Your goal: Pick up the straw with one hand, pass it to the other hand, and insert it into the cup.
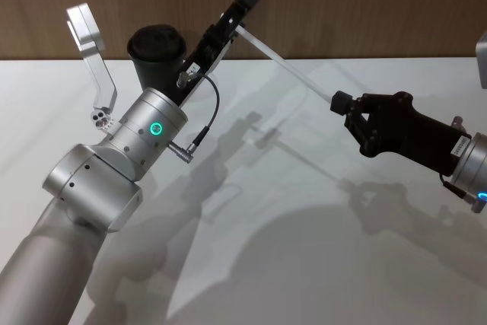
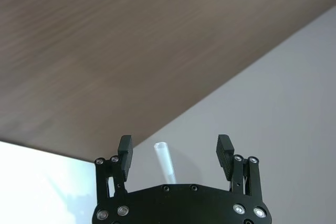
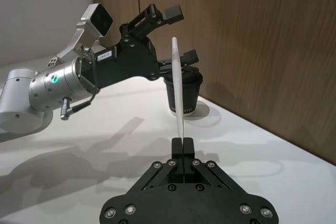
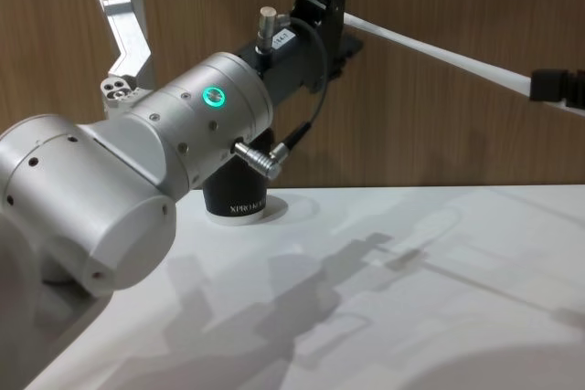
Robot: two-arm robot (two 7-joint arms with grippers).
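The white straw (image 1: 289, 66) hangs in the air above the table, slanting between the two grippers. My right gripper (image 1: 340, 102) is shut on its near end, seen pinched between the pads in the right wrist view (image 3: 182, 144). The straw's (image 3: 178, 93) far end lies between the open fingers of my left gripper (image 1: 232, 24), untouched by either finger (image 2: 125, 149); its tip (image 2: 164, 160) shows between them. The black lidded cup (image 1: 156, 49) stands upright at the table's back, behind the left arm; its base (image 4: 233, 207) shows under that arm.
The white table (image 1: 304, 249) spreads wide in front. A brown wooden wall (image 1: 365, 5) rises right behind the cup. A black cable (image 1: 205, 119) loops off the left wrist, and a white bracket (image 1: 91, 43) sticks up from it.
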